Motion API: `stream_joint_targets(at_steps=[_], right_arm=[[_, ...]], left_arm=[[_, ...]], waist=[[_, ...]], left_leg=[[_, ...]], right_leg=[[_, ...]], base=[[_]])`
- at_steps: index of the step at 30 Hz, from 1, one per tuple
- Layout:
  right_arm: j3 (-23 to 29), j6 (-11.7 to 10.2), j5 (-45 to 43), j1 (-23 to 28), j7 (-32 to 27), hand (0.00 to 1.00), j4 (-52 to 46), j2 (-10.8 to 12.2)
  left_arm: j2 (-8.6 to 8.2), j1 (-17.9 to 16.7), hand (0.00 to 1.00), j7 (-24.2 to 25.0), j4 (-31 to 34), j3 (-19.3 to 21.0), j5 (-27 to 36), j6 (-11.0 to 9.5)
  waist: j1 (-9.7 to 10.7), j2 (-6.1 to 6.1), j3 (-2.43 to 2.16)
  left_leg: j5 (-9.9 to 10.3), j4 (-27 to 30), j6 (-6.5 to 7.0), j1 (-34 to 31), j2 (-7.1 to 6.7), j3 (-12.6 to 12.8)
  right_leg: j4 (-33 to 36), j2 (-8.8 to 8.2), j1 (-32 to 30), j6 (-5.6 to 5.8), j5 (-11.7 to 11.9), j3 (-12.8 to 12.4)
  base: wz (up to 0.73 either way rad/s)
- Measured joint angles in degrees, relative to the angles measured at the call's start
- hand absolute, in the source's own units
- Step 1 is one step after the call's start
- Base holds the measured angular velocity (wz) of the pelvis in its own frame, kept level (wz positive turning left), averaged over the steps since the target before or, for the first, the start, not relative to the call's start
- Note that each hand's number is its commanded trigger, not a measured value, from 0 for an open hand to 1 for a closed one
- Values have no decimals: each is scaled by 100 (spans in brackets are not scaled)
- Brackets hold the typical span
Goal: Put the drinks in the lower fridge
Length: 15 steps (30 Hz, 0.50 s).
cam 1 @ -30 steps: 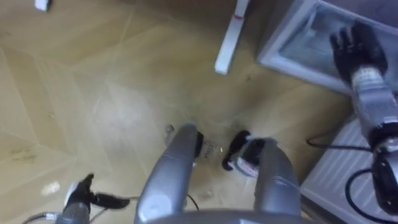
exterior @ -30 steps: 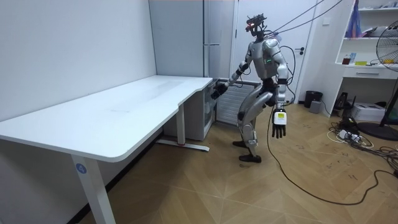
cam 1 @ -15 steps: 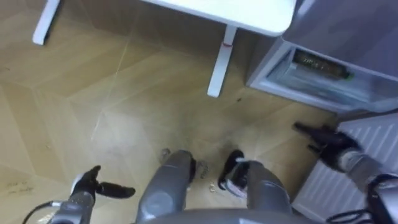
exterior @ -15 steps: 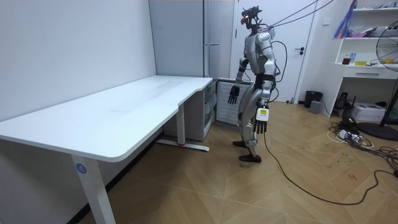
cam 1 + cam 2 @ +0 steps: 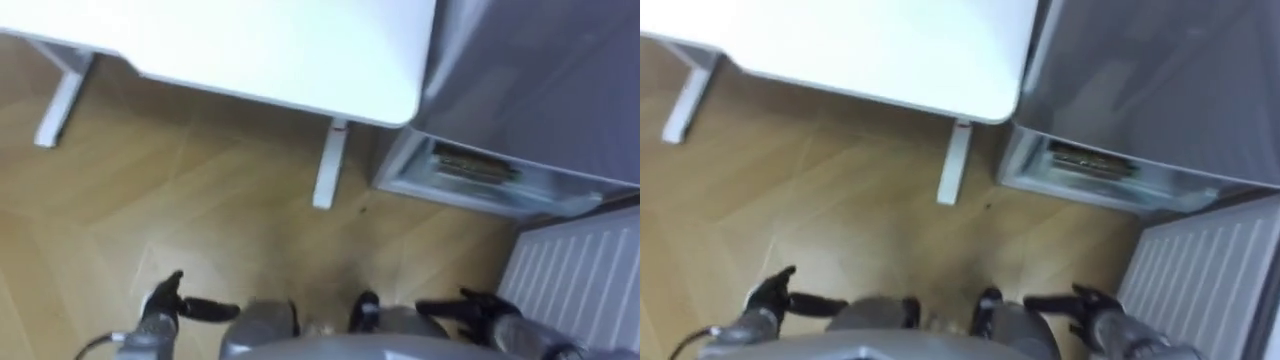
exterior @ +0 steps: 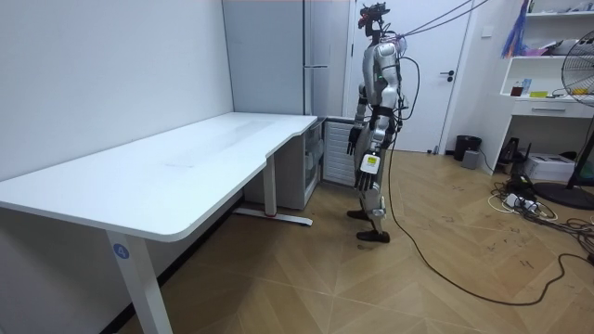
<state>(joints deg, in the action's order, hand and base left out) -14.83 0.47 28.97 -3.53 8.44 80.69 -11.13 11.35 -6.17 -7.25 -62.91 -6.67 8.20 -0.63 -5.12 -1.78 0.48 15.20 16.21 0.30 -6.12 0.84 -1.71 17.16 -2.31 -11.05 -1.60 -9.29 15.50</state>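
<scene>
The lower fridge compartment (image 5: 470, 172) stands open under the grey fridge (image 5: 540, 70), at the upper right of the eye views. Dark, blurred items (image 5: 1092, 160) lie on a shelf inside it; I cannot tell what they are. My left hand (image 5: 168, 302) hangs low at the left, open and holding nothing. My right hand (image 5: 478, 308) hangs low at the right, open, short of the compartment and holding nothing. In the room view I stand upright in front of the fridge (image 6: 311, 56), with the left hand (image 6: 368, 172) and the right hand (image 6: 353, 139) down at my sides.
A white table (image 5: 250, 40) reaches up to the fridge, and its leg (image 5: 325, 175) stands on the wooden floor (image 5: 200, 200). A white ribbed panel (image 5: 570, 270) stands at the lower right beside the compartment. Shelves and a fan (image 6: 580, 83) are at the room view's right.
I have straightened up from a bend. My right hand has come away from the open compartment and dropped to my side. The eye views have lifted towards the table and fridge.
</scene>
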Motion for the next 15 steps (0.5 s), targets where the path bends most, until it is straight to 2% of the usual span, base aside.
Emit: stream_joint_targets(at_steps=[2,6,8,15], right_arm=[[91,-58,-3,166,-74,0,-147,40],[271,-123,-14,374,-229,0,-238,102],[279,-130,-27,415,-264,0,-295,110],[531,-182,-73,547,-144,0,-317,166]], left_arm=[[-53,-106,0,-6,-6,2,3,-22],[-177,-116,0,-87,-70,151,-11,-42],[-175,-119,0,-100,-123,232,-71,-70],[-184,-196,0,-65,-181,552,-577,-71]], waist=[[49,44,-28],[63,114,-29],[68,134,-26],[203,146,-20]], left_leg=[[-4,-152,6,262,30,99],[-12,-388,16,709,51,288],[-12,-468,17,846,61,313],[-13,-587,17,1093,81,436]], right_leg=[[-172,54,252,34,19,-45],[-345,113,607,80,14,-185],[-372,145,683,84,15,-273],[-557,190,929,121,38,-345]], base=[[-16],[-20],[-22],[-7]])
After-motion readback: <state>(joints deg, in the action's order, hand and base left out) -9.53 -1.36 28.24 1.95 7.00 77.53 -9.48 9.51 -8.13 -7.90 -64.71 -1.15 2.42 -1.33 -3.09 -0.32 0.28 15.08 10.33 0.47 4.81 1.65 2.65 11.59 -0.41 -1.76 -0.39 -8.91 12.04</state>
